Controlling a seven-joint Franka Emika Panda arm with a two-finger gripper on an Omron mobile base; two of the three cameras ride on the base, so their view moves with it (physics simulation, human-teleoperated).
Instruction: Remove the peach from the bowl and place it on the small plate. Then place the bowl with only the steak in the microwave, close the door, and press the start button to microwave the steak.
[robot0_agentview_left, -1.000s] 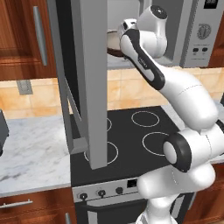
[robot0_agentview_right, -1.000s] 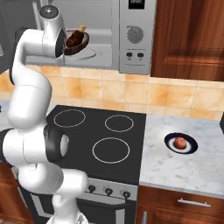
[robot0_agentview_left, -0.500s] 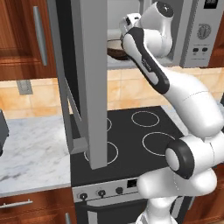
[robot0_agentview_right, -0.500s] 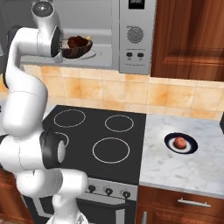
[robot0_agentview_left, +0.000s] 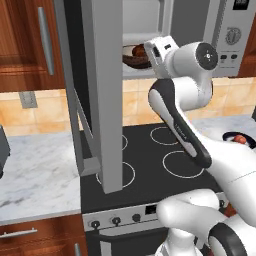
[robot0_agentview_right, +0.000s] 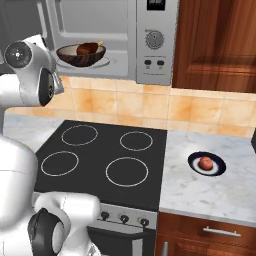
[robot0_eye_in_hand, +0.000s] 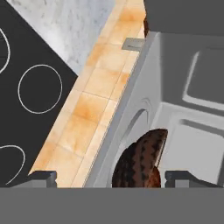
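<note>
From my seat, the leftmost thing I read is the door (robot0_agentview_left: 102, 95), swung wide open and standing edge-on out over the stovetop (robot0_agentview_right: 95, 160), well to the left of my end effector (robot0_eye_in_hand: 109, 177). The end effector itself sits at the mouth of the microwave (robot0_agentview_right: 125, 40); in the hand view its two fingertips (robot0_eye_in_hand: 43, 177) stand well apart, one on either side of the rim of the bowl (robot0_eye_in_hand: 139, 162), and I cannot tell whether either pad touches it, so I read the end effector as open. Directly ahead of it, the bowl (robot0_agentview_right: 80, 55) rests on the pale turntable inside the cavity, with the steak (robot0_agentview_right: 89, 48) lying in it (its tan tip points toward the control side). Further right of the end effector is the microwave's panel with display, dial (robot0_agentview_right: 154, 38) and small buttons (robot0_agentview_right: 154, 63). Far off to the right and well below the end effector, on the marble bench (robot0_agentview_right: 210, 185), the small plate (robot0_agentview_right: 206, 165) carries the peach (robot0_agentview_right: 205, 162) at its white centre.
</note>
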